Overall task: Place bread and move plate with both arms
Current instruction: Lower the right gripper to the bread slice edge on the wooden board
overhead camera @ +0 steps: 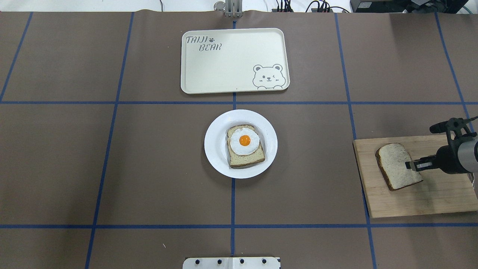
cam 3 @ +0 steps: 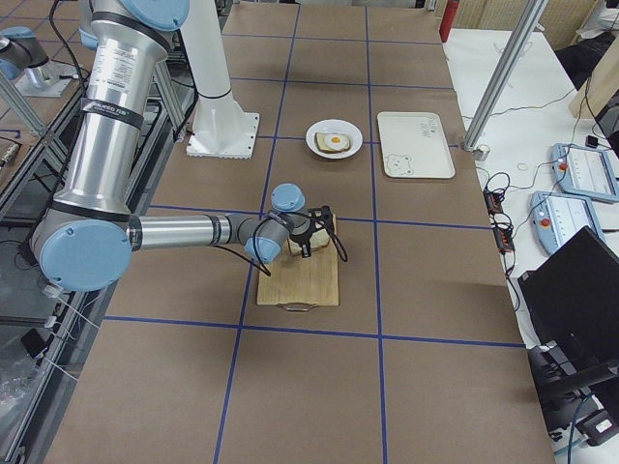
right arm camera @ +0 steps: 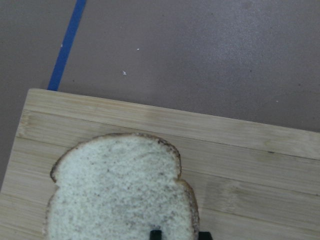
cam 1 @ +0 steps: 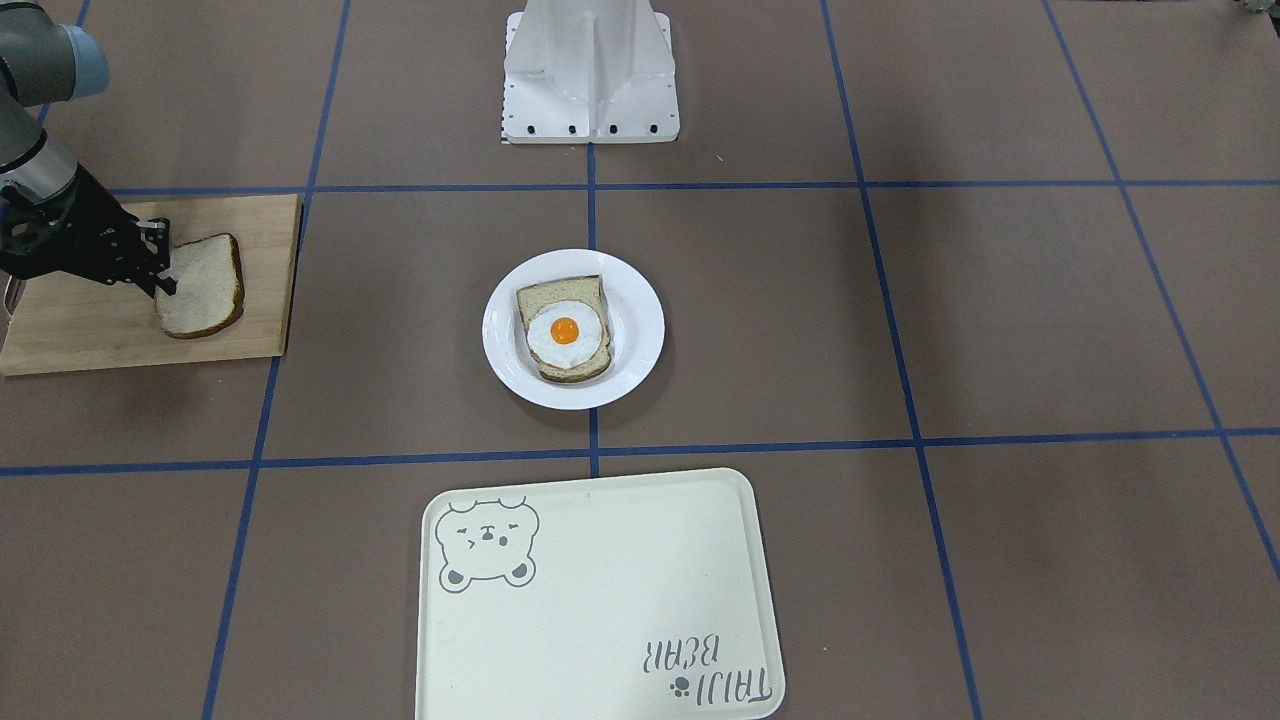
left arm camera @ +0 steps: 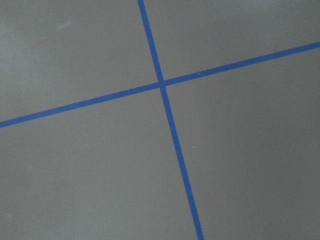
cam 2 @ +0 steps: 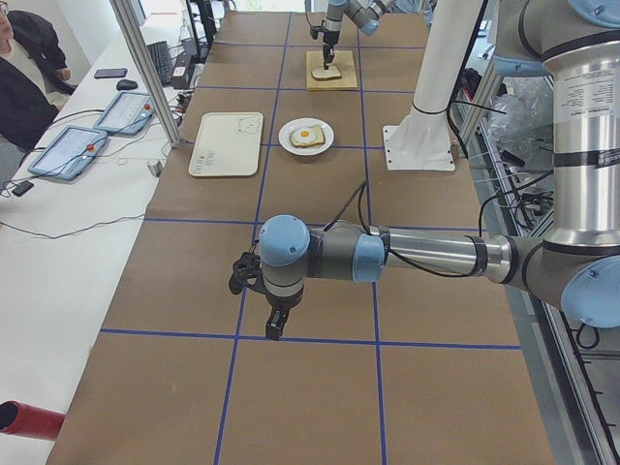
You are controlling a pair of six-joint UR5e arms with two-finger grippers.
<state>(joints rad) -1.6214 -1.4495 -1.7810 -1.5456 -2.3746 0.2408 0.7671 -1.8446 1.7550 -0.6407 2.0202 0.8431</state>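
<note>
The plain bread [cam 1: 205, 285] lies on a wooden board [cam 1: 80, 320] at the table's right end; it also shows in the overhead view [overhead camera: 396, 164] and the right wrist view [right arm camera: 120, 190]. My right gripper [overhead camera: 409, 165] comes in at a slant, jaws close together and pinched on the slice's near edge. The white plate [cam 1: 640, 330] sits mid-table and holds a second slice topped with a fried egg [cam 1: 565, 330]. My left gripper [cam 2: 274, 327] shows only in the exterior left view, over bare table far from the plate; I cannot tell whether it is open.
A cream tray with a bear drawing [overhead camera: 235, 59] lies beyond the plate [overhead camera: 214, 145]. The robot's white base [cam 1: 590, 70] stands on the near side. Blue tape lines cross the brown table. The left wrist view shows only table and tape.
</note>
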